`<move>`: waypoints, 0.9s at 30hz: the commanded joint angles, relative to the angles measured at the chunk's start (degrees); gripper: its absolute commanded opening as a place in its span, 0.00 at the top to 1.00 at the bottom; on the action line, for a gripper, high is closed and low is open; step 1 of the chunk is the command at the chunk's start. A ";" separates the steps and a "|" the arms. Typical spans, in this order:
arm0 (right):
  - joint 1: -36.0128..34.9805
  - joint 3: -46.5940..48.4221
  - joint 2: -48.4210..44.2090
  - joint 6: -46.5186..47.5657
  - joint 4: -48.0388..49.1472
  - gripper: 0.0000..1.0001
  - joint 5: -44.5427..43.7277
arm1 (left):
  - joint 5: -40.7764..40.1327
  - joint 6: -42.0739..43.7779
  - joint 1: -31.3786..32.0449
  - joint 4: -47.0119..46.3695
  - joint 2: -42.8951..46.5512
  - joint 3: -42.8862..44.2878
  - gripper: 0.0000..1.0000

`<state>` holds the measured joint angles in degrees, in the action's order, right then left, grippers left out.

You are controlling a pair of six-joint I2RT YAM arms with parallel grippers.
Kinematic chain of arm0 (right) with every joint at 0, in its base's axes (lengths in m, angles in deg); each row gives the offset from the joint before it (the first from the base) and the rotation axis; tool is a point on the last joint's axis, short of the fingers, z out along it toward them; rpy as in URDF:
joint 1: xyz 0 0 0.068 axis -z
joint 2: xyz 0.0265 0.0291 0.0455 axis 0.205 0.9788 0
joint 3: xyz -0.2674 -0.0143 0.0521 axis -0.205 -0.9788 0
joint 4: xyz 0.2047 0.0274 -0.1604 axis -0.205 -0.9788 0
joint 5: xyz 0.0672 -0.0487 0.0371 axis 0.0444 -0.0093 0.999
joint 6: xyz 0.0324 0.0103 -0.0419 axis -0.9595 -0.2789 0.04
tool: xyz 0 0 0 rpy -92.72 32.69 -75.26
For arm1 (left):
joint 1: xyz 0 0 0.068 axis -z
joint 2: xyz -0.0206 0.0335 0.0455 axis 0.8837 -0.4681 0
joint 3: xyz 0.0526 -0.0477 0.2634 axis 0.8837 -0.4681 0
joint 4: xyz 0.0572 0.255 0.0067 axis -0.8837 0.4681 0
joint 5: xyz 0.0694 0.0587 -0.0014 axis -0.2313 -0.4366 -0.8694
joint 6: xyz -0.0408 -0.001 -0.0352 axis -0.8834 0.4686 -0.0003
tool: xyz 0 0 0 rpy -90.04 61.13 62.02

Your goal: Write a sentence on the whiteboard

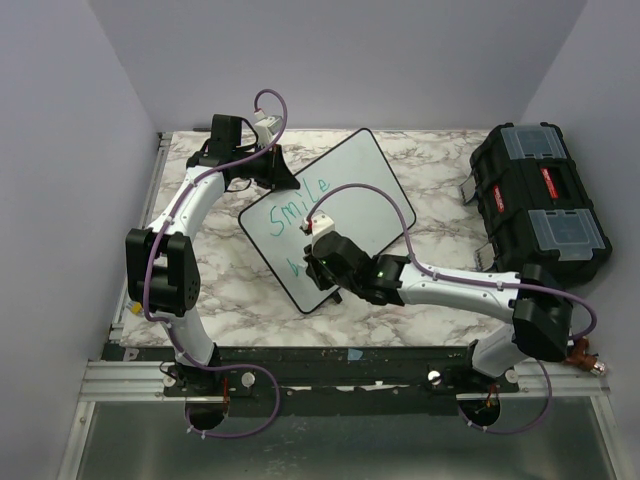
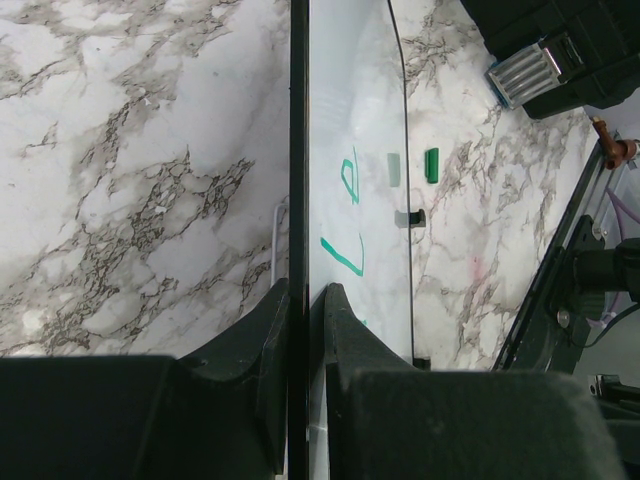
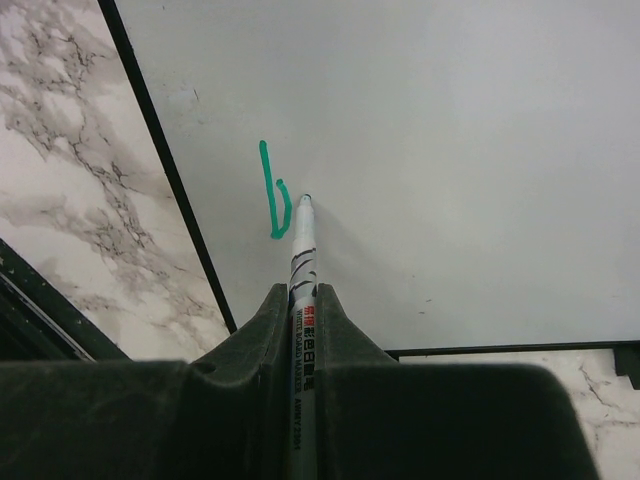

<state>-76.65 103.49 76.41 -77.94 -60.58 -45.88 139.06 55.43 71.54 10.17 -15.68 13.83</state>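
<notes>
**Progress.** The left gripper (image 2: pixel 300 318) is at the far-left edge of the whiteboard (image 1: pixel 372 185), its jaws pinching the black frame, apparently to steady it. The board lies askew mid-surface. On it the sentence (image 1: pixel 298 207) is partly written: "Smile" is complete on the upper line, and below it is a single green stroke resembling "b". The right gripper (image 3: pixel 300 300) is over the whiteboard's near edge, its jaws pinching a marker (image 3: pixel 301 245) whose tip is at that letter. The second line is judged barely begun.

**Setting.** A small green piece (image 2: pixel 431 165), possibly a cap, lies just beside the whiteboard, and a black toolbox (image 1: pixel 535 200) sits to its right. The surface (image 1: pixel 225 275) is marble-patterned. Plain pale walls (image 1: pixel 350 60) enclose it.
</notes>
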 commanded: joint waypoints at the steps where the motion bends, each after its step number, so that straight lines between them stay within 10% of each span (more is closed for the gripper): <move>1: 0.02 0.26 1.06 -0.47 -0.53 0.99 1.35 | -2.54 6.13 0.74 0.07 -0.66 0.36 1.00; 27: 0.01 0.48 0.63 -1.48 -3.32 0.99 -5.94 | -2.68 6.30 0.75 0.31 -0.57 0.44 1.00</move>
<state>-76.65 103.49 76.85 -79.04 -61.14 -47.96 139.04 55.45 71.54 10.17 -15.70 13.83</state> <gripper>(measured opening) 0.116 0.145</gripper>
